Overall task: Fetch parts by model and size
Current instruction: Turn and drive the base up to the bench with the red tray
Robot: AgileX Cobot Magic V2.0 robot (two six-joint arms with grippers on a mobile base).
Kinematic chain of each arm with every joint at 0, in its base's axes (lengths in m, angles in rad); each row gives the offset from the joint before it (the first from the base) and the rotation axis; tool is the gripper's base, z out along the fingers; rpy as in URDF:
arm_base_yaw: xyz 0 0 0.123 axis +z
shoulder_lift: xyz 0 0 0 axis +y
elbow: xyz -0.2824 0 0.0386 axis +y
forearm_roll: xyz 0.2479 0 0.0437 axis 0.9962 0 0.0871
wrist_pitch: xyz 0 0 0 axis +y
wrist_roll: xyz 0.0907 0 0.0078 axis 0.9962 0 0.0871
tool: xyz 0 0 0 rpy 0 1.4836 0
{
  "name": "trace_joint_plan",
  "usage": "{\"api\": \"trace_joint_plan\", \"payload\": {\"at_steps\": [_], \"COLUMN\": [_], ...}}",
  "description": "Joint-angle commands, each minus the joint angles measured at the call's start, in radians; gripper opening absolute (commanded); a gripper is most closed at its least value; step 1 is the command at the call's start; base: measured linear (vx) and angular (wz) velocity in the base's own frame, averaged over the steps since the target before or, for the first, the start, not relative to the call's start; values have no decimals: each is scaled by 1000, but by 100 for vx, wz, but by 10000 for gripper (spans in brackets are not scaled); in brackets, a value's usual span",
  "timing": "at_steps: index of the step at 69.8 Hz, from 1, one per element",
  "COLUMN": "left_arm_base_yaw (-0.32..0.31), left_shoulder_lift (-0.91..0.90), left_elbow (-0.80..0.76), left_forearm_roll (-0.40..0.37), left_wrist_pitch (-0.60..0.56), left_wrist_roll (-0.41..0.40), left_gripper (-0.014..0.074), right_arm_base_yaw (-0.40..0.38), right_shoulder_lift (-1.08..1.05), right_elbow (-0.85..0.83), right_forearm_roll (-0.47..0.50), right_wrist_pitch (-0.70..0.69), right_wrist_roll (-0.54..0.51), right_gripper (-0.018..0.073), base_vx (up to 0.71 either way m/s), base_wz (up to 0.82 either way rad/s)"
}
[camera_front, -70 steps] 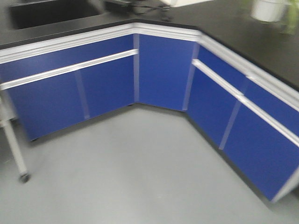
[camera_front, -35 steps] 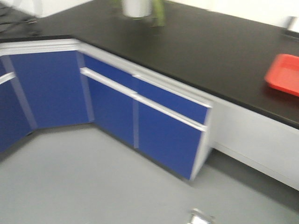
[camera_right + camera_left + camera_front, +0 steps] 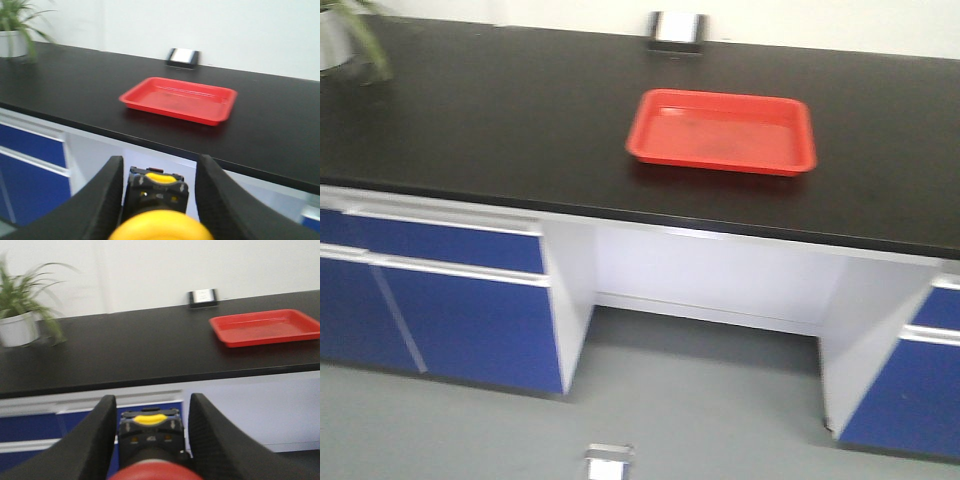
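The front view looks down on the shallow red plastic tray (image 3: 720, 130), shared by all three. Wrist views look level: behind the left gripper (image 3: 151, 400) from the tray's left; behind the right gripper (image 3: 160, 160), nearer, facing it.

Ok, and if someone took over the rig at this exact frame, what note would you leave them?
Left tool: shut on the red-cap switch.
Right tool: shut on the yellow-cap switch.
Both arms are held in front of the black counter. The red tray sits on it, ahead.
Done: both switches are picked up and carried here.
Left: neither switch is in the tray yet. Setting them down there is probably the next step.
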Motion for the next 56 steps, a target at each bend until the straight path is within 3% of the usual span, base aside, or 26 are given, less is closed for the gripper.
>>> {"api": "trace_joint_plan", "payload": {"at_steps": [1,21,56], "left_arm_base_yaw": [-1,-4,-4], "left_shoulder_lift": [16,16,16], "left_elbow": [-26,-26,-26], "left_forearm_roll": [4,4,4], "left_wrist_pitch": [-77,-77,-77], "left_wrist_roll": [-3,-3,-3], "left_gripper": [-6,-6,-6], "right_arm_base_yaw": [-6,-6,-6], "right_shoulder_lift": [12,12,12], "right_elbow": [-29,-29,-29], "right_forearm_roll": [-14,-14,-14], "right_wrist_pitch": [-80,-80,-80], "right_wrist_roll": [-8,-8,-8], "right_gripper": [-2,-2,-2], "base_vx": [2,3,6], "base_wz": [-76,-52,-8]}}
